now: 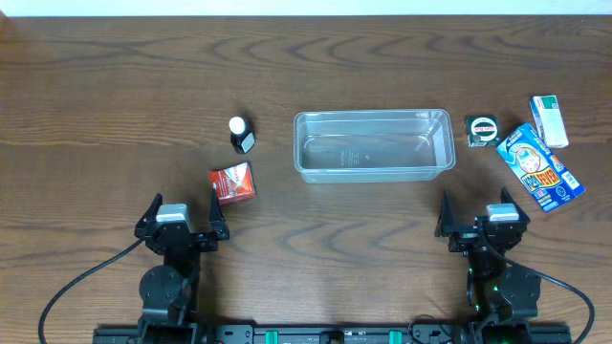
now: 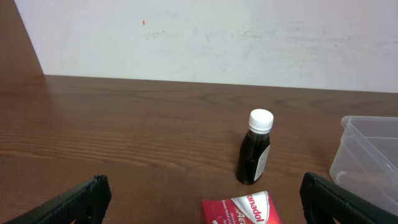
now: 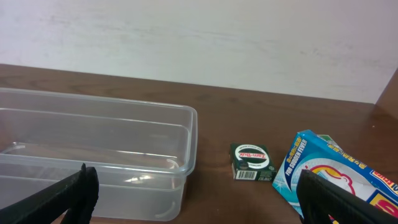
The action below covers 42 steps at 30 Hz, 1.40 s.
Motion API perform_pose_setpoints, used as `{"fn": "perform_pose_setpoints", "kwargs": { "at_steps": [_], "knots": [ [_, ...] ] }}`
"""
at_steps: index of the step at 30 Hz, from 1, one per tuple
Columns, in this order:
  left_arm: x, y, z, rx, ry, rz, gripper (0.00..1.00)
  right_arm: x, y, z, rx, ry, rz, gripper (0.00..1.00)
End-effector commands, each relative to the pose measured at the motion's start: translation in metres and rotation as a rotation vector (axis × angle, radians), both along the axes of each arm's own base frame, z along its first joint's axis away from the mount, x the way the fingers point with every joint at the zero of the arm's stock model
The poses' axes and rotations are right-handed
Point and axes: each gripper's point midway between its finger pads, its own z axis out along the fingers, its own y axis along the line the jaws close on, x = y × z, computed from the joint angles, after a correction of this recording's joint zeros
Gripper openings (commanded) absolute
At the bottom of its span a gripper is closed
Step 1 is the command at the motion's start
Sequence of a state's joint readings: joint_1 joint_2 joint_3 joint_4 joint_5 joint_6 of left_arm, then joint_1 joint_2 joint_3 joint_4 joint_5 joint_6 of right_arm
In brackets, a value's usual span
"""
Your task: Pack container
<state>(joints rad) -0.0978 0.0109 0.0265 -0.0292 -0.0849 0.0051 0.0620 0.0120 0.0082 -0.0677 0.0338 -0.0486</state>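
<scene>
The clear plastic container [image 1: 373,145] lies empty at the table's middle; its rim also shows in the right wrist view [image 3: 99,118] and its corner in the left wrist view [image 2: 367,155]. A dark bottle with a white cap [image 1: 240,136] [image 2: 255,148] stands left of it, with a red box [image 1: 232,182] [image 2: 241,210] nearer me. Right of the container lie a small green box [image 1: 482,130] [image 3: 252,161], a blue box [image 1: 541,166] [image 3: 329,171] and a white-green box [image 1: 549,120]. My left gripper [image 1: 183,222] [image 2: 202,202] and right gripper [image 1: 478,218] [image 3: 199,199] are both open, holding nothing, near the front edge.
Dark wood table [image 1: 115,96] with a pale wall behind it. The arms' bases and cables sit along the front edge.
</scene>
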Motion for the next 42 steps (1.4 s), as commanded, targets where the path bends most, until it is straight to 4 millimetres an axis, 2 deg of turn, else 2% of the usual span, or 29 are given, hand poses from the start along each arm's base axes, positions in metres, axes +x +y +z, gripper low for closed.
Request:
{"fn": "perform_pose_setpoints", "kwargs": {
  "at_steps": [1, 6, 12, 21, 33, 37, 42],
  "knots": [
    [-0.001, 0.003, -0.018, 0.023, 0.05, 0.01, 0.98, 0.0, -0.012, -0.001, -0.013, 0.001, -0.047, 0.99],
    [-0.001, 0.003, -0.018, 0.023, 0.05, 0.01, 0.98, 0.0, -0.011, -0.001, -0.013, 0.001, -0.044, 0.99],
    [-0.001, 0.003, -0.018, 0.023, 0.05, 0.01, 0.98, 0.0, -0.002, -0.001, -0.012, 0.0, -0.005, 0.99],
    [-0.001, 0.003, -0.018, 0.022, 0.05, 0.01, 0.98, 0.0, -0.001, -0.001, -0.012, 0.0, -0.005, 0.99],
    [-0.001, 0.003, -0.018, 0.023, 0.05, 0.01, 0.98, 0.0, -0.019, -0.001, -0.013, 0.001, -0.074, 0.99],
    [-0.001, 0.003, -0.018, 0.023, 0.05, 0.01, 0.98, 0.0, -0.012, -0.001, -0.012, 0.001, -0.048, 0.99],
    [-0.001, 0.003, -0.018, 0.022, 0.05, 0.01, 0.98, -0.001, 0.006, -0.001, -0.012, 0.0, 0.026, 0.99]
  ]
}}
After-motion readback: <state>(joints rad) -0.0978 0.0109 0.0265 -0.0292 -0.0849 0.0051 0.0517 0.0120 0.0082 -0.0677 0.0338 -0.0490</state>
